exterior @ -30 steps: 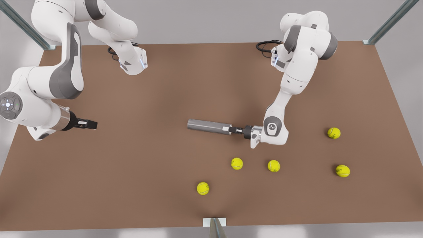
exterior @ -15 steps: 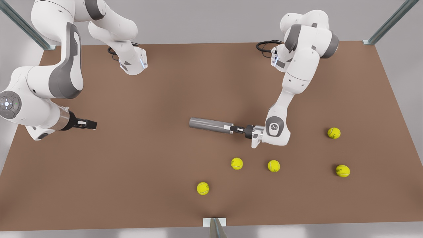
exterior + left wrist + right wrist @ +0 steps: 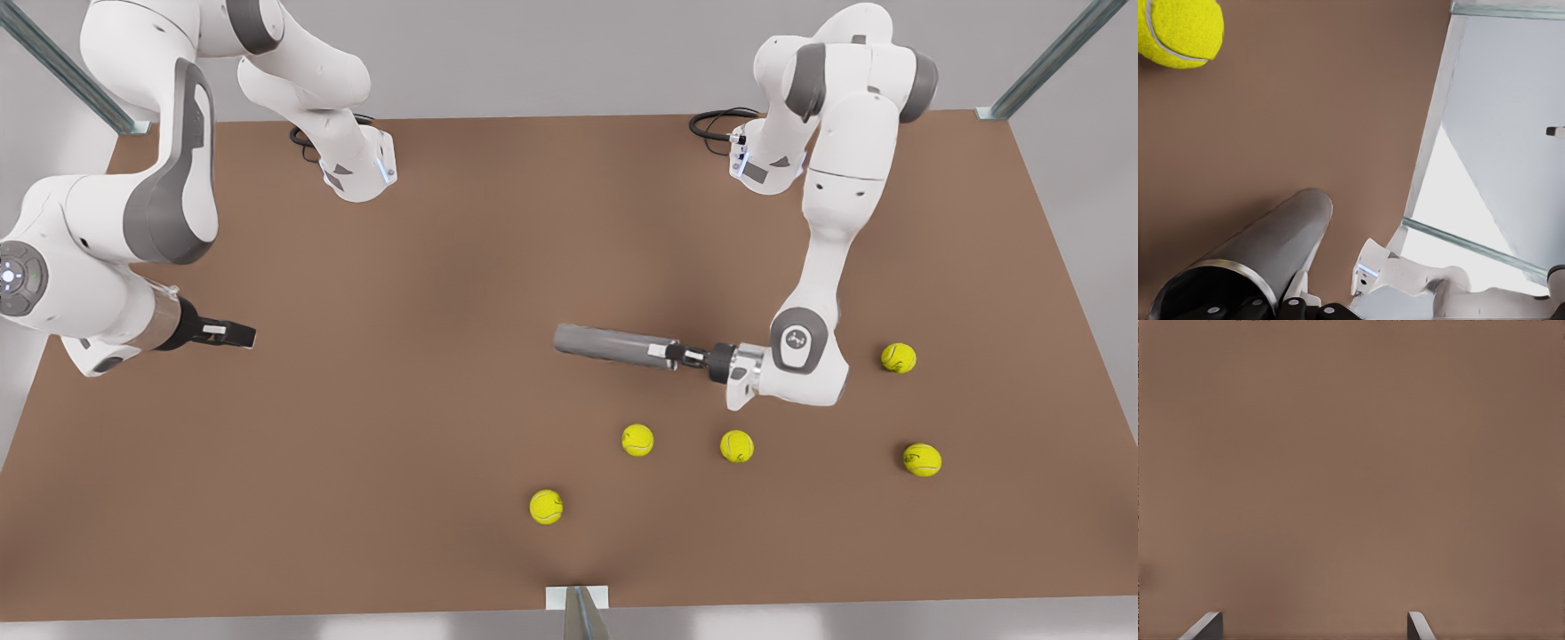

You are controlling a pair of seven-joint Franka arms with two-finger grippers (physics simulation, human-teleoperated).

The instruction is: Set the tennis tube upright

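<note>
Right of the table's middle, the left gripper [image 3: 677, 353] was clamped on the tennis tube [image 3: 613, 345] at its rimmed end, probably so it could swing the lying tube upright. Over at the front view's left, the right gripper [image 3: 233, 333] waited above bare table [image 3: 427, 267], fingers spread, nothing held.

Bare robot test cell, plain brown table [image 3: 444, 267], metal frame posts [image 3: 1049, 58] at corners, blank grey walls

brown table [image 3: 373, 462], five tennis balls [image 3: 546, 507]
</note>
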